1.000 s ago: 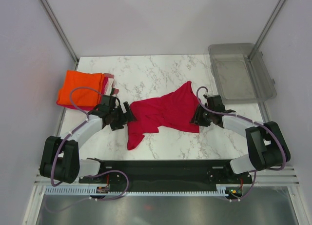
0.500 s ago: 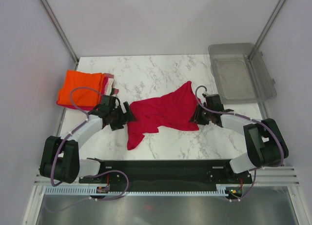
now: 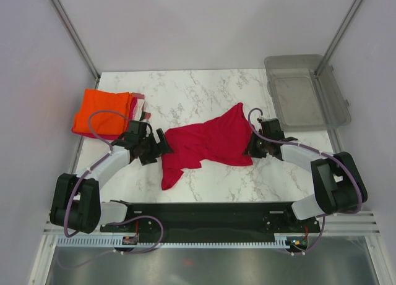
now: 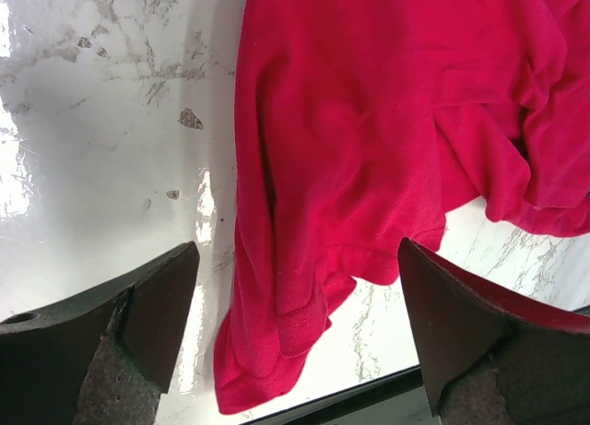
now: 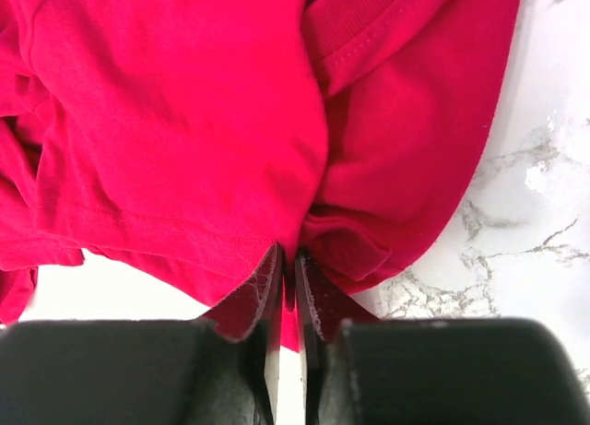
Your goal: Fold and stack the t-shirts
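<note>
Pinches fold of crumpled crimson red cloth t-shirt [image 3: 207,143] in closed right end effector [image 5: 288,259]. Holds left end effector [image 4: 297,250] wide open above shirt's opposite edge, gripping nothing.

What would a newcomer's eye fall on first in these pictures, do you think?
The crumpled crimson t-shirt at centre, with the right gripper shut on its edge and the left gripper open over its other end. Then the bright orange t-shirt folded at far left, and the clear grey bin at far right.
</note>
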Robot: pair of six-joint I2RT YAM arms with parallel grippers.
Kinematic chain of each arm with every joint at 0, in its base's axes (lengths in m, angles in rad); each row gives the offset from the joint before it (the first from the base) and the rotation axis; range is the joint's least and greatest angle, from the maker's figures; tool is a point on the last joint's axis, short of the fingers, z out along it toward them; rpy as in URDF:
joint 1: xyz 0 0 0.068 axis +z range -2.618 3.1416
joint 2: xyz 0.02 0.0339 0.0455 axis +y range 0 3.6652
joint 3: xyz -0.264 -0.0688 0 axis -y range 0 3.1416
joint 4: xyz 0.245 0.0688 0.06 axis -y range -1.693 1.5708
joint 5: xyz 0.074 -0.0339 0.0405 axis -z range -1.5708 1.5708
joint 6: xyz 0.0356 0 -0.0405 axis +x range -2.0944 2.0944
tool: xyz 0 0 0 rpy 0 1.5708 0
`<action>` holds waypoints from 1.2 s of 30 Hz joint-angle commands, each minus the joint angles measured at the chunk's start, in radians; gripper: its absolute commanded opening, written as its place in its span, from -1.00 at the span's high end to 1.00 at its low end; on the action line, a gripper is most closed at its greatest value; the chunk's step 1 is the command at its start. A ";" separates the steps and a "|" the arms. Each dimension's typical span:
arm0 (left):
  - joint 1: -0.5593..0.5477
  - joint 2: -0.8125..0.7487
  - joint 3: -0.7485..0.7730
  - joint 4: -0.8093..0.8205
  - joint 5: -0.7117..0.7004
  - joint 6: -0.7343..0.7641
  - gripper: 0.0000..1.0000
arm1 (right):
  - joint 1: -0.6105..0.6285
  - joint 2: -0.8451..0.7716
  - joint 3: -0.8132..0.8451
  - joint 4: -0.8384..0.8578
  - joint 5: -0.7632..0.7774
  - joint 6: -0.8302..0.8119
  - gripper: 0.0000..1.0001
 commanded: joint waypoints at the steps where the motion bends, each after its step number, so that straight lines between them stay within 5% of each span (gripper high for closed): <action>1: -0.006 -0.024 0.028 0.002 -0.015 0.038 -0.92 | 0.005 -0.039 0.044 -0.013 -0.001 -0.005 0.70; 14: -0.006 -0.030 0.032 -0.001 -0.012 0.038 -0.92 | 0.008 -0.027 0.077 -0.010 -0.045 0.020 0.88; 16: -0.007 -0.031 0.032 -0.003 -0.010 0.038 -0.92 | 0.009 -0.028 0.080 -0.011 -0.050 0.021 0.40; 19: -0.007 -0.036 0.034 -0.006 -0.009 0.040 -0.92 | 0.009 -0.034 0.080 -0.019 -0.041 0.017 0.25; 27: -0.012 -0.036 0.037 -0.007 -0.009 0.041 -0.92 | 0.009 -0.030 0.071 -0.025 -0.036 0.014 0.38; 31: -0.013 -0.037 0.037 -0.009 -0.009 0.040 -0.92 | 0.009 -0.016 0.073 -0.019 -0.039 0.018 0.22; 36: -0.013 -0.045 0.035 -0.013 -0.010 0.043 -0.92 | 0.011 -0.019 0.064 0.003 -0.054 0.034 0.47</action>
